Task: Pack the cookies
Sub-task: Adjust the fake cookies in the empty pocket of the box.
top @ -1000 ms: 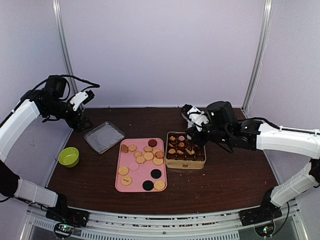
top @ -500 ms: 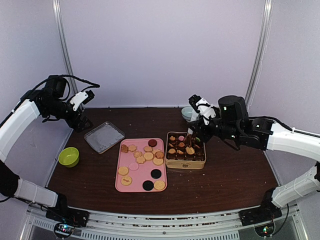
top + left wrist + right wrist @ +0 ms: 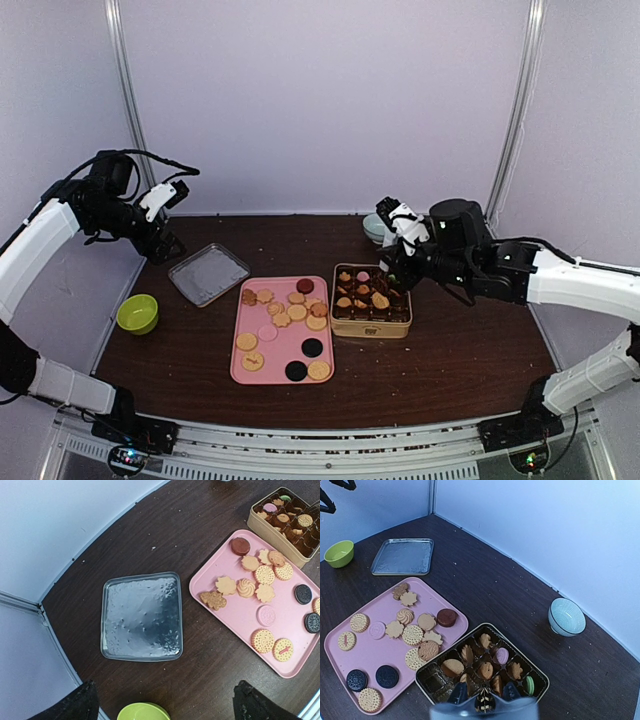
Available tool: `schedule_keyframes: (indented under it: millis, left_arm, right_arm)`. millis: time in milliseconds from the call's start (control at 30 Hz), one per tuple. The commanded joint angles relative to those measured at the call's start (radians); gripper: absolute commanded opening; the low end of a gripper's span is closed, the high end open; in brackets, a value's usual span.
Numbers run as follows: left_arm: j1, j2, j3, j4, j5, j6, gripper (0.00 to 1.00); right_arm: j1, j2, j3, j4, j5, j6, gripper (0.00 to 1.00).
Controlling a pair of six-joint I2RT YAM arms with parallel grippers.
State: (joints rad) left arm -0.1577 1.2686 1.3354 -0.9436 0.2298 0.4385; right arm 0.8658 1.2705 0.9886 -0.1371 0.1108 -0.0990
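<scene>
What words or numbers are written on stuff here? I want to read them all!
No word or number here is clear enough to read.
Gold tin: small dark marks on its front wall, too small to read.
Black cookies: stamped pattern, too blurred to read.
Pink round cookie: raised pattern, too blurred to read.
</scene>
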Motion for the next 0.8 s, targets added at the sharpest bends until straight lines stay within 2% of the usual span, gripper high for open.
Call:
schedule_keyframes:
  millis: [0, 600, 767]
  left_arm:
    - [0.007, -0.008, 0.008, 0.013, 0.017, 0.008, 0.96]
    - [0.005, -0.001, 0.019, 0.009, 0.024, 0.005, 0.96]
    - [0.006, -0.005, 0.019, 0.005, 0.027, 0.006, 0.96]
  right_arm:
    - [-0.008, 0.013, -0.011, 0.045, 0.025, 0.018, 0.22]
    - [-0.025, 0.03, -0.017, 0.036, 0.016, 0.019, 0.19]
    - [-0.032, -0.017, 0.01, 0.039, 0.006, 0.02, 0.18]
